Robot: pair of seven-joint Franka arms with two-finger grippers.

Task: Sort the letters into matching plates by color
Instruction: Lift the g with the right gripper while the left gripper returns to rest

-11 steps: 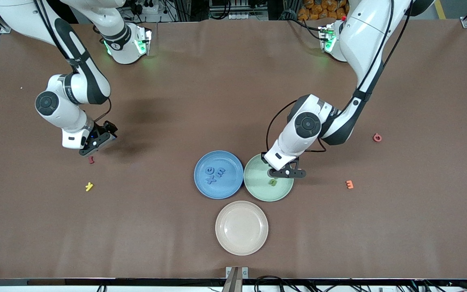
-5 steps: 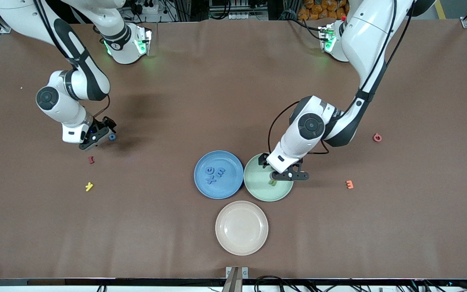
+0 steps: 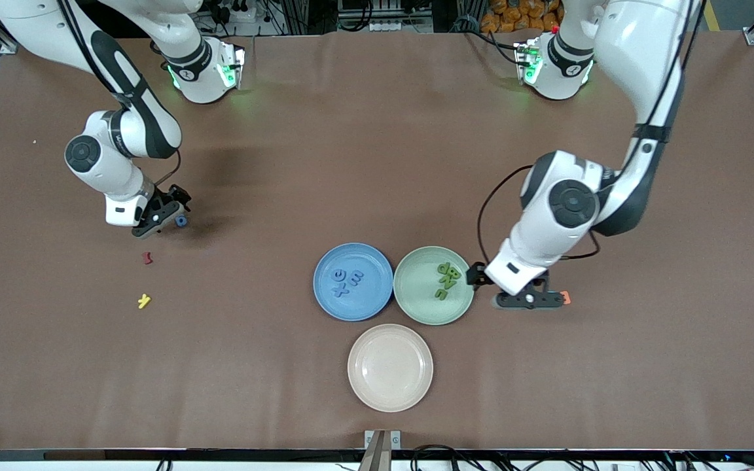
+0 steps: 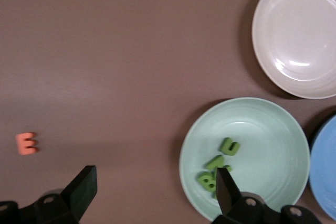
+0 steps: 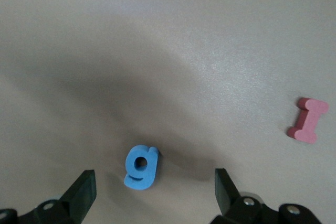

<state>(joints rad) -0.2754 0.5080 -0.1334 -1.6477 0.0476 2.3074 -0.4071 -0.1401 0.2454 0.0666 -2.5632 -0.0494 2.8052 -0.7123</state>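
We see the left hand (image 3: pixel 526 299) spread wide and empty over the worktop (image 3: pixel 377 163), just beside the green plate (image 3: pixel 416 301), toward the left arm's end. 4 green letters (image 3: pixel 448 280) lie in that plate. The blue plate (image 3: pixel 331 304) touches it and holds 3 blue letters (image 3: pixel 347 282). Our right hand (image 3: pixel 161 221) is wide open with nothing gripped, over a blue g (image 5: pixel 141 167) on the worktop near the right arm's end.

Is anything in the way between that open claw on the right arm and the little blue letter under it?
Nothing visible. The right end effector is open over the table with the blue letter lying below its fingers on bare table. The nearest piece, a red letter, lies off to one side, apart from it.
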